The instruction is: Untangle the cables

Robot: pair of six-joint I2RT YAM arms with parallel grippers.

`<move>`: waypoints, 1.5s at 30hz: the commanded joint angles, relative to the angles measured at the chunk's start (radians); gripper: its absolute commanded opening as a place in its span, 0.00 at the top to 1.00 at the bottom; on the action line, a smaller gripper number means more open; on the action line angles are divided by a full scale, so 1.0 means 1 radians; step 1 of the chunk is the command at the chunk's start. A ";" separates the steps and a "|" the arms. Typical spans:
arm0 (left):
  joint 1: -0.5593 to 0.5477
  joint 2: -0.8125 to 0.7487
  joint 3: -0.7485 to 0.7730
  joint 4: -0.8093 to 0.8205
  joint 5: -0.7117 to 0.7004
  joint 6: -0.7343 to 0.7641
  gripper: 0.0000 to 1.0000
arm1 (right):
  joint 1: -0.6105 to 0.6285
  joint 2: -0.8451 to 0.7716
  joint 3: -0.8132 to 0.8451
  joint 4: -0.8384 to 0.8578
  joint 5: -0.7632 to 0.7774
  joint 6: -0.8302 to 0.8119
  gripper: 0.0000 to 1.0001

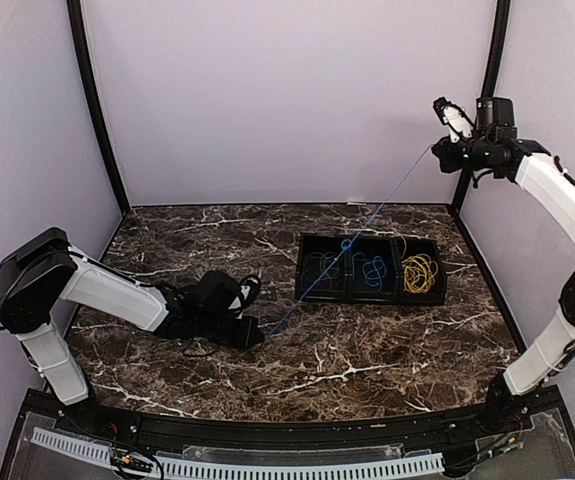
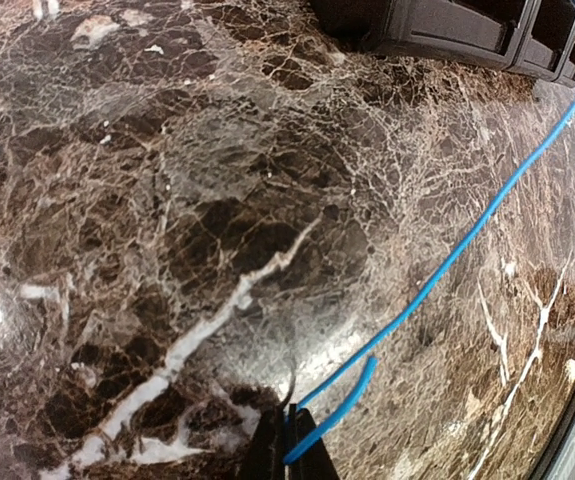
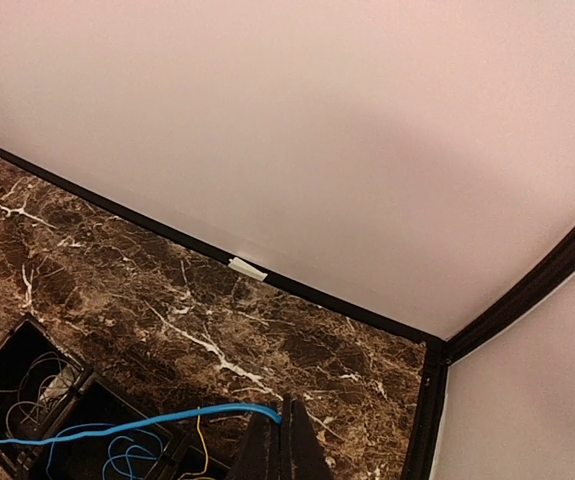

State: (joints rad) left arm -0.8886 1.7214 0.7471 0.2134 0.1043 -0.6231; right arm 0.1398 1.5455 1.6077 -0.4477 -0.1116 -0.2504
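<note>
- Top external view: black tray (image 1: 367,299) sits at centre-right, its compartments holding the yellow, blue and pale cable coils (image 1: 419,272).
- Blue cable (image 1: 387,201) runs taut between the arms; it looks light, limp and slick, best pinched near its ends.
- Left gripper (image 2: 292,440) and right gripper (image 3: 285,432) are each clamped tight on it.

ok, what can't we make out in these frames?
- Top view: blob on the blue cable above the tray, too small to tell knot from crossing.
- Top view: grey cables, too thin to trace their loops.
- Left wrist: tray contents hidden by its wall, cut by the top edge.
- Right wrist: yellow cable, only a sliver; rest cut by the bottom edge.
</note>
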 commanded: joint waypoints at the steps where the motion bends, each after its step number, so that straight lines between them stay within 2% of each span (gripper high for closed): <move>1: -0.001 -0.058 -0.040 -0.102 -0.012 0.049 1.00 | -0.004 -0.064 -0.068 0.065 -0.149 0.026 1.00; 5: -0.003 -0.171 -0.060 -0.097 0.017 0.097 1.00 | 0.098 -0.128 -0.270 0.006 -0.343 -0.043 1.00; 9: -0.003 -0.305 -0.066 -0.178 0.028 0.143 1.00 | 0.267 -0.217 -0.528 -0.020 -0.399 -0.132 1.00; 12: -0.003 -0.396 -0.071 -0.312 0.016 0.155 1.00 | 0.301 -0.276 -0.650 -0.024 -0.485 -0.136 1.00; 16: -0.003 -0.428 -0.095 -0.423 0.003 0.159 1.00 | 0.319 -0.291 -0.735 -0.082 -0.478 -0.264 1.00; 18: -0.003 -0.419 -0.100 -0.461 -0.009 0.155 0.94 | 0.320 -0.270 -0.767 -0.127 -0.482 -0.354 0.91; 19: -0.003 -0.415 -0.091 -0.487 -0.017 0.153 0.83 | 0.321 -0.259 -0.778 -0.154 -0.480 -0.402 0.82; 21: -0.003 -0.420 -0.072 -0.508 -0.042 0.152 0.71 | 0.325 -0.239 -0.766 -0.216 -0.465 -0.465 0.68; 22: -0.003 -0.427 -0.065 -0.507 -0.048 0.156 0.66 | 0.324 -0.229 -0.743 -0.238 -0.468 -0.492 0.64; 25: -0.003 -0.453 -0.028 -0.471 -0.026 0.178 0.61 | 0.328 -0.198 -0.632 -0.342 -0.507 -0.554 0.55; 27: -0.003 -0.450 -0.001 -0.455 -0.013 0.201 0.59 | 0.353 -0.172 -0.580 -0.370 -0.496 -0.567 0.53; 33: -0.003 -0.382 0.042 -0.352 0.052 0.211 0.61 | 0.504 -0.077 -0.554 -0.210 -0.446 -0.461 0.57; 39: -0.003 -0.331 0.018 -0.239 0.166 0.110 0.79 | 0.635 0.125 -0.469 -0.132 -0.446 -0.397 0.65; 45: -0.003 -0.383 -0.096 -0.098 0.214 0.025 0.79 | 0.690 0.302 -0.408 -0.086 -0.444 -0.349 0.66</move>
State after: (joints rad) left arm -0.8886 1.3849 0.7059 0.0055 0.2539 -0.5270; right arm 0.8043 1.7782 1.1530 -0.5861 -0.5529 -0.6495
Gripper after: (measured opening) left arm 0.196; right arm 0.333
